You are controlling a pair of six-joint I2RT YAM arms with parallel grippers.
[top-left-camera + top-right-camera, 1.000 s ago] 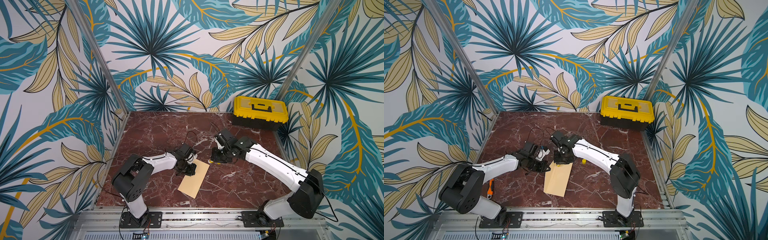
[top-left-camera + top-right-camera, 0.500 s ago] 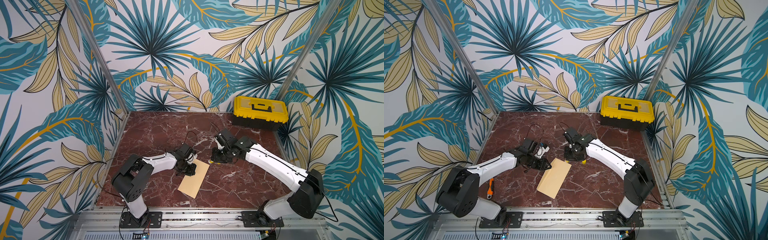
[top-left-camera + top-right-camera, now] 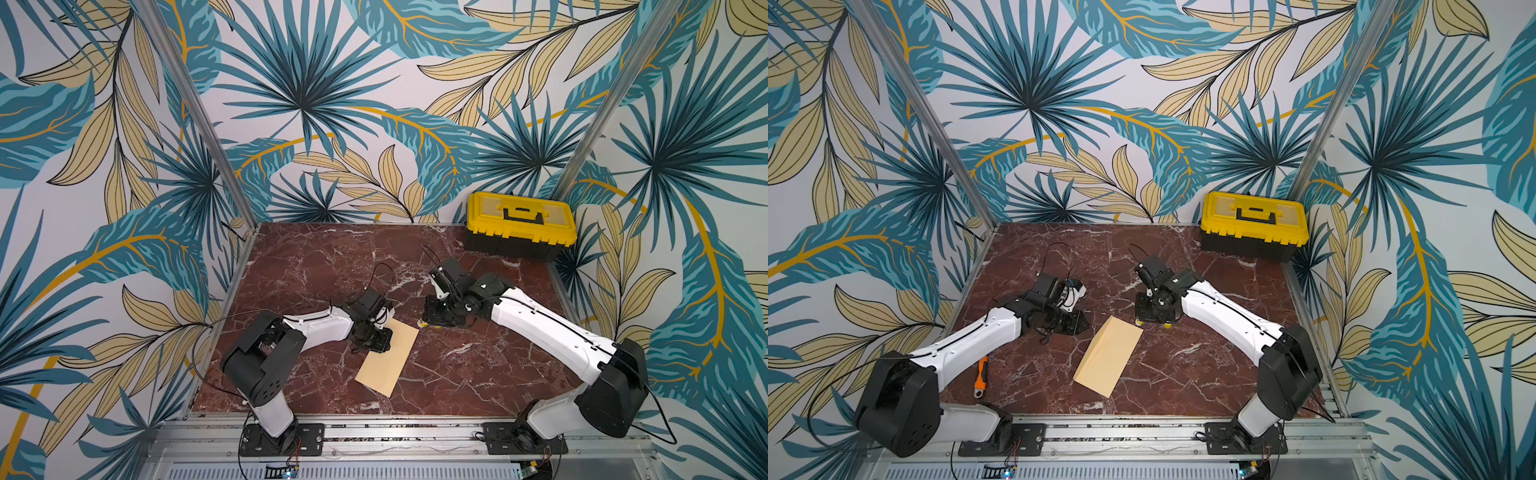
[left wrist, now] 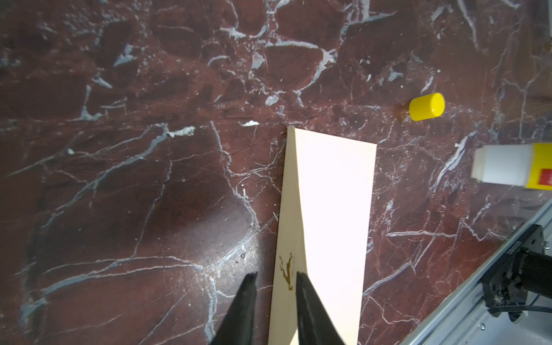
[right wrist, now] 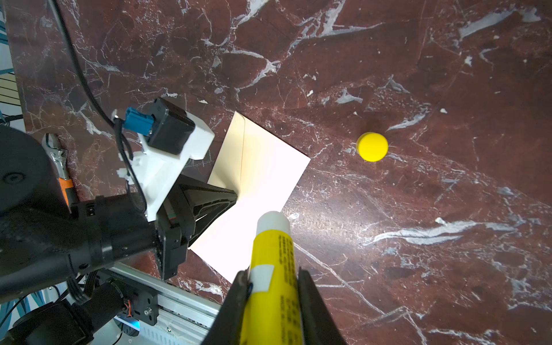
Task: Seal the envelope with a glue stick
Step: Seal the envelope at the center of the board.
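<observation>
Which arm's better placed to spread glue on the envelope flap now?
Right: the right gripper holds the uncapped glue stick, tip close to the envelope; the left gripper only straddles the flap.

From my station I count one envelope [image 3: 1108, 360], one glue stick [image 5: 273, 268], one loose yellow cap [image 5: 372, 147], one yellow-lidded toolbox [image 3: 520, 224] and one orange-handled hand tool [image 3: 981, 376]

The table [image 3: 332, 257] is walled at the back, a yellow box [image 3: 521, 224] fills one far corner, and a cap [image 5: 372, 147] lies near the envelope [image 3: 388, 359].
</observation>
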